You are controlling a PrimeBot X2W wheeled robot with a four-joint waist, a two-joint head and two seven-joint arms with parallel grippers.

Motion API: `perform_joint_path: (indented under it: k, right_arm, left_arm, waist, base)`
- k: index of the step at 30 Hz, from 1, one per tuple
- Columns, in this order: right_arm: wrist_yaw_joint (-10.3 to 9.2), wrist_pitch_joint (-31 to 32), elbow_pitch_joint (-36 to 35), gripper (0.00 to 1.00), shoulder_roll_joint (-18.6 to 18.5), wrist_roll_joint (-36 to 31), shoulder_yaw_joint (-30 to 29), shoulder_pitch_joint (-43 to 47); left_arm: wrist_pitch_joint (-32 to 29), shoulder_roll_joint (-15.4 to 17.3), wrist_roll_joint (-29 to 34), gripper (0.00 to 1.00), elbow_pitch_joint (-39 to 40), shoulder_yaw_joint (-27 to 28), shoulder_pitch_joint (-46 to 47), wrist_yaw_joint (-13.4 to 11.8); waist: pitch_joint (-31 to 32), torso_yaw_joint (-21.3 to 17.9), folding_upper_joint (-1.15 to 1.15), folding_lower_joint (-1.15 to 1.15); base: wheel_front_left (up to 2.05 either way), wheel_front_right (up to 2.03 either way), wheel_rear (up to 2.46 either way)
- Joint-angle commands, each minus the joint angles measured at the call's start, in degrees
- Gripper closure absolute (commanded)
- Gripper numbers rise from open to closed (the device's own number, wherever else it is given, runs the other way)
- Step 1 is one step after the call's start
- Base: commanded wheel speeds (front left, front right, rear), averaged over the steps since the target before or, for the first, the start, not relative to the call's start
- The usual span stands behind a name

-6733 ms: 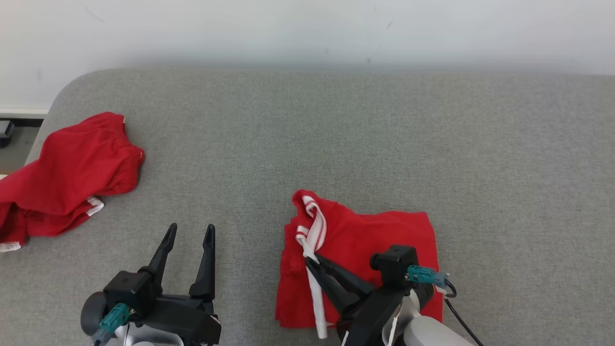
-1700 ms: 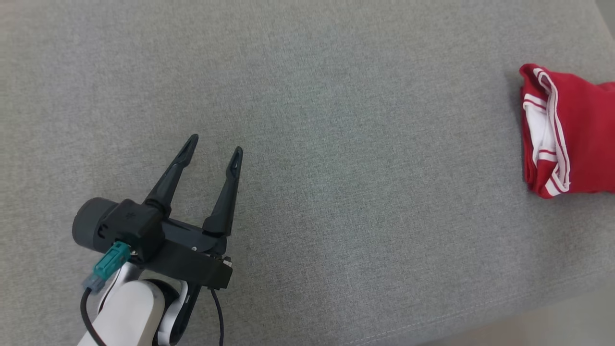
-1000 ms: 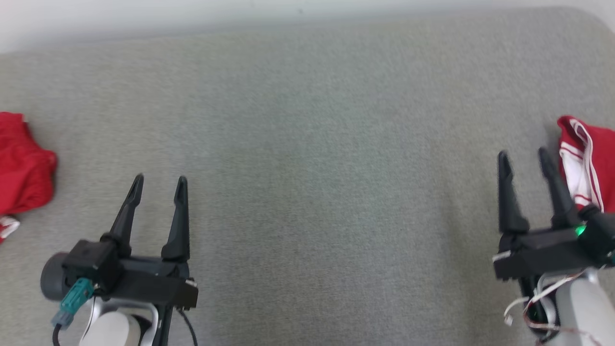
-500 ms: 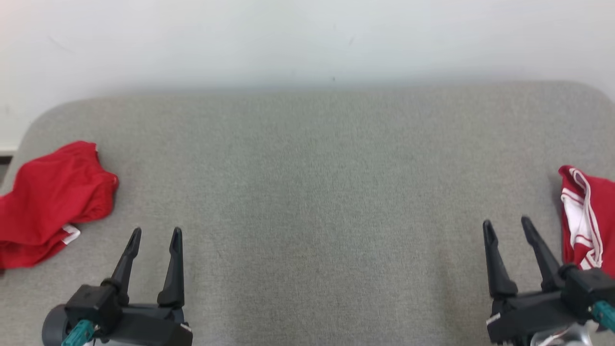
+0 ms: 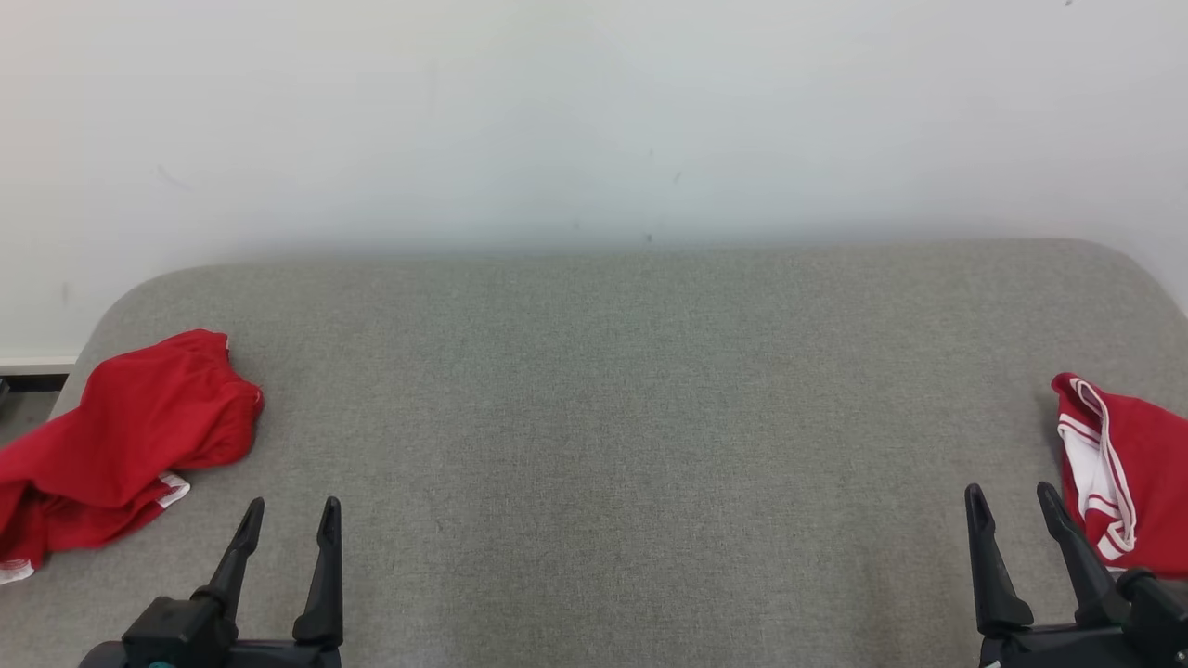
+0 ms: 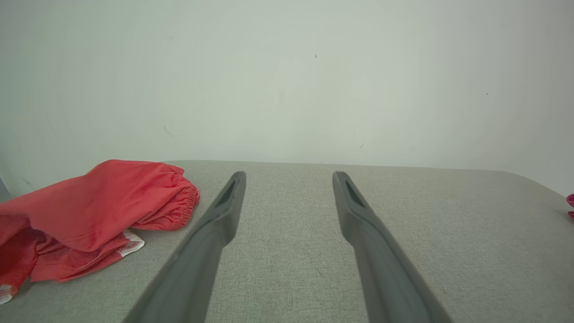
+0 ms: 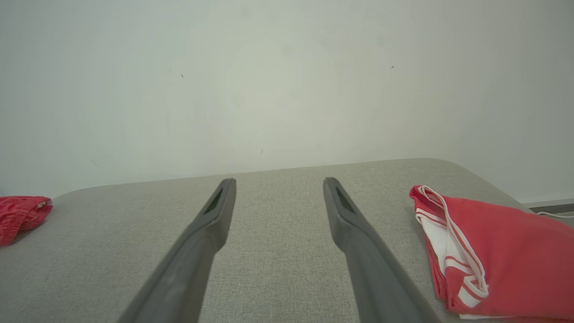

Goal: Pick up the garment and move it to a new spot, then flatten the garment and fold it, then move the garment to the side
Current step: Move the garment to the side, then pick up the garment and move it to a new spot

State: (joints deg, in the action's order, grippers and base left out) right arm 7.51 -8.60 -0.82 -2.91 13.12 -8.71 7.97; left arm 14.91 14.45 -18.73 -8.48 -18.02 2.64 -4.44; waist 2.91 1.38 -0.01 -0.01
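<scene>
A folded red garment [image 5: 1128, 464] with white stripes lies at the right edge of the grey padded surface [image 5: 613, 417]; it also appears at the right of the right wrist view as the same garment [image 7: 493, 251]. My right gripper [image 5: 1012, 496] stands open just left of it, apart from it, its dark fingers [image 7: 358, 237] holding nothing. At the lower left my left gripper [image 5: 290, 510] is open and empty, its fingers [image 6: 215, 229] hovering over the grey cloth.
A crumpled red garment [image 5: 121, 436] lies at the surface's left edge, hanging partly over it; the left wrist view shows it [image 6: 89, 211] to the left of the fingers. A white wall [image 5: 594, 121] backs the surface.
The camera has tilted up, so wall fills more of the view and both grippers sit lower in it. Earlier, the right gripper let go of the folded garment at the right side.
</scene>
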Motion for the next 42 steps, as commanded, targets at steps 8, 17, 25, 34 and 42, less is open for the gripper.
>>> perform_joint_path:
  k: [8,17,25,34,42]
  right_arm:
    - [-0.04,-0.3,0.1,0.0,-0.1,0.5,-0.7,1.9]
    - [-0.04,-0.6,0.9,0.0,-0.1,1.3,-0.6,1.8]
    - [-0.04,-1.1,1.8,0.0,-0.1,2.1,-0.3,1.7]
    - [-0.04,-1.0,1.5,0.0,-0.1,1.3,-0.4,1.5]
    - [-0.03,0.4,0.2,0.0,0.0,-0.6,1.9,2.2]
  left_arm:
    - [0.2,0.5,0.6,0.0,-1.5,0.1,-1.0,1.3]
    - [0.2,0.0,0.9,0.0,-1.9,0.6,-0.4,1.4]
    - [0.0,-0.3,0.4,0.0,-3.0,0.5,-0.1,1.2]
    - [0.1,0.0,0.5,0.0,-3.4,1.1,0.9,0.1]
    - [0.2,0.3,0.5,0.0,-2.8,2.3,0.5,-1.4]
  waist:
    - [1.2,-0.7,0.01,0.01]
    - [1.1,-0.8,0.01,0.01]
    - [1.0,-0.2,0.01,0.01]
    - [0.9,4.7,0.01,0.01]
    - [1.1,14.3,0.01,0.01]
  base:
    - [0.0,0.0,0.0]
    - [0.0,0.0,0.0]
    - [0.0,0.0,0.0]
    - [0.0,0.0,0.0]
    - [0.0,0.0,0.0]
